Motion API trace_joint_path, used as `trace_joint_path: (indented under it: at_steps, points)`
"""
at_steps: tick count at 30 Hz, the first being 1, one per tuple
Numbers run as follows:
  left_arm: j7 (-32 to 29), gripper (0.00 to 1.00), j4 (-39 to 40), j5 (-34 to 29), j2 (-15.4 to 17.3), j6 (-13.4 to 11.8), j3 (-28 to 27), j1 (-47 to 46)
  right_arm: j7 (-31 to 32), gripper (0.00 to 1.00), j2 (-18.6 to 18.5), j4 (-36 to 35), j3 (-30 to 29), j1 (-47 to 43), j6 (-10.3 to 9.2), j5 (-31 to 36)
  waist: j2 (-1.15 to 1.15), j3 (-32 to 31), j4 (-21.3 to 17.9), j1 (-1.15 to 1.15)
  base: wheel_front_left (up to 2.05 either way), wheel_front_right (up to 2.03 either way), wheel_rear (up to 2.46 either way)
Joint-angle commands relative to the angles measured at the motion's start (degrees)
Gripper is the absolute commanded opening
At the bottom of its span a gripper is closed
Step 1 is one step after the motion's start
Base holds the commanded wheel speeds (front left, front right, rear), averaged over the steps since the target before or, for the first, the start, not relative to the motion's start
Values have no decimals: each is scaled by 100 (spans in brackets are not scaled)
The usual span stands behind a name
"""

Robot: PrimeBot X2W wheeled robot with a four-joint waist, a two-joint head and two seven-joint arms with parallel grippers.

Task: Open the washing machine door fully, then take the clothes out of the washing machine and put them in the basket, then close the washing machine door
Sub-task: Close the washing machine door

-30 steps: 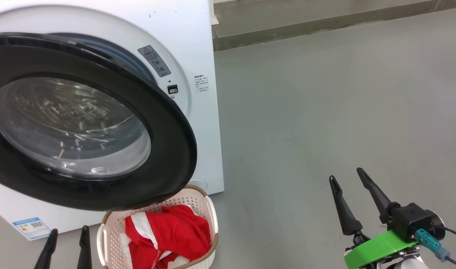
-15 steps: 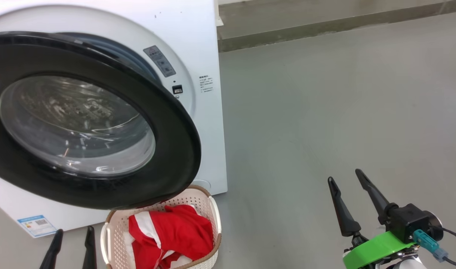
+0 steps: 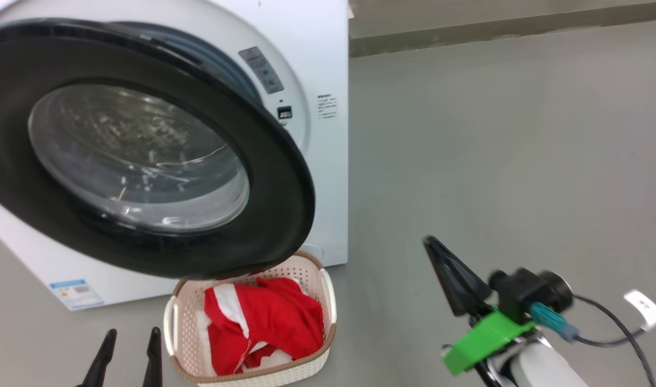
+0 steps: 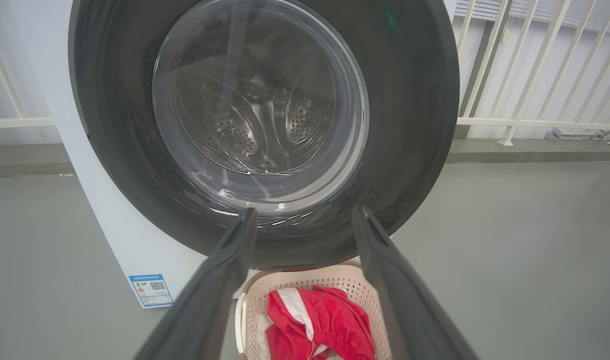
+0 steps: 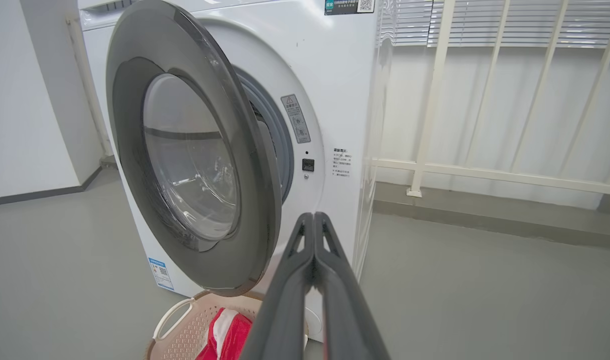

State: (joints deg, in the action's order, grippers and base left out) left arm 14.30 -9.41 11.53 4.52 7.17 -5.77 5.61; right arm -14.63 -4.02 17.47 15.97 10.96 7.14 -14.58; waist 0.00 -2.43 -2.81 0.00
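The clothes (image 3: 269,322) lay in the basket (image 3: 285,372), lower centre. Left gripper (image 4: 304,212) jaws gaped; right gripper (image 5: 313,216) jaws met.

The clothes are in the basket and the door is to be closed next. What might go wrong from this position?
1. The washing machine door hangs with its lower rim close above the basket, so its swing may scrape or push the basket.
2. The right gripper is shut; its narrow tip may slip off the glossy rim when pushing.

The washing machine door (image 3: 145,156) hangs ajar before the washing machine (image 3: 317,59). At the machine's foot, the basket (image 3: 301,371) holds the red clothes (image 3: 269,322). The left gripper (image 3: 134,334), fingers parted, sits in front of the machine. The right gripper (image 3: 433,247), fingers together, is off its right side.
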Motion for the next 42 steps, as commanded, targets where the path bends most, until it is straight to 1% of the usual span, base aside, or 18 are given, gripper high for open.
trace_joint_path:
  at_steps: [1, 2, 7, 12, 21, 30, 42]
  points:
    - [70, 100, 125, -36, 33, 32, -141, -330, -37, 0, -7, -21, 304, 403, 35, -102, 0, 105, 147, 0, 0, 0, 0]
    - [70, 100, 125, -36, 33, 32, -141, -330, -37, 0, -7, -21, 304, 403, 35, -102, 0, 105, 147, 0, 0, 0, 0]
    - [70, 100, 132, -94, 26, 32, -24, -416, -37, 0, 28, 365, 870, 987, 35, -324, 0, 225, 386, 0, 0, 0, 0]
    - [70, 100, 153, -117, 34, 32, 75, -505, -37, 0, 65, 774, 1279, 1562, 35, -538, 0, 377, 639, 0, 0, 0, 0]
    - [70, 100, 141, -20, 68, 32, 432, -807, -37, 0, 105, 1322, 1744, 2450, 35, -927, 0, 737, 1150, 0, 0, 0, 0]
    - [70, 100, 118, 33, 94, 32, 766, -1188, -37, 0, 110, 1690, 1723, 3086, 35, -977, 0, 1226, 1551, 0, 0, 0, 0]
    - [70, 100, 79, 159, 74, 32, 1059, -1602, -37, 0, -119, 2006, 1118, 3709, 35, -911, 0, 1819, 1786, 0, 0, 0, 0]
